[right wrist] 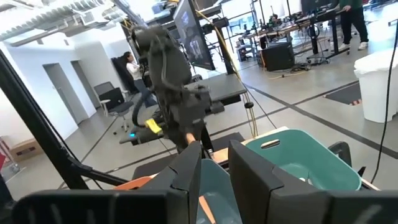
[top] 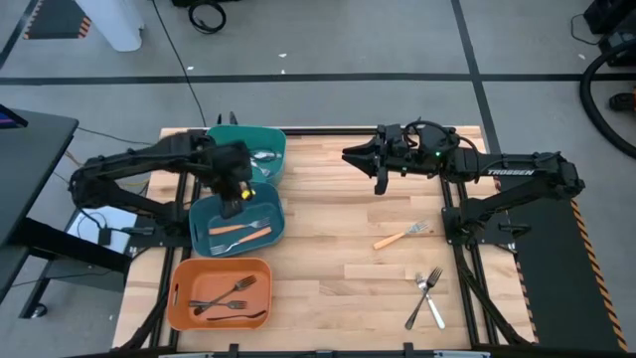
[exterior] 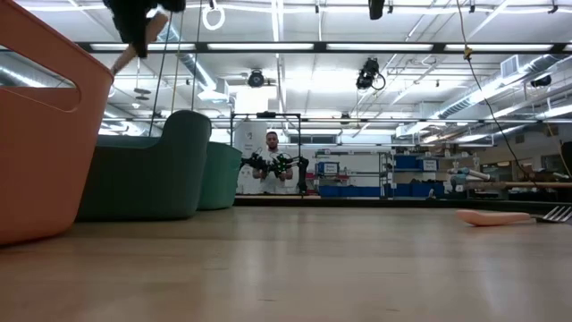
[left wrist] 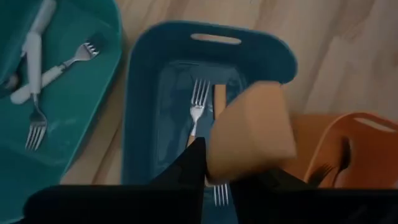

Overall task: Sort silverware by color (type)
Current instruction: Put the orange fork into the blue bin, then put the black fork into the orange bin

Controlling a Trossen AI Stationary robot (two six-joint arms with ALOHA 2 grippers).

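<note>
My left gripper [top: 236, 199] hangs over the blue bin [top: 199, 227] and is shut on an orange-handled fork [left wrist: 249, 134]; it also shows at the top left of the low view [exterior: 134, 22]. Two orange-handled forks [top: 241, 231] lie in that bin. White-handled forks [top: 264, 156] lie in the green bin [top: 248, 134], and black forks [top: 227, 295] lie in the orange bin [top: 181, 280]. One orange-handled fork [top: 400, 237], one black fork and one white-handled piece [top: 427, 290] lie on the table at the right. My right gripper [top: 350, 155] is open and empty above the far middle of the table. My left gripper pinches the fork's orange handle [left wrist: 245, 165] between its two fingers, coming from above. The handle's end [exterior: 125, 55] sticks out below the fingers at a slant. The fork is lifted clear above the blue bin; its tines are hidden by the gripper.
The three bins stand in a row along the table's left side. Bare wood lies between them and the loose forks at the right. A person [exterior: 272, 161] stands in the room far beyond the table.
</note>
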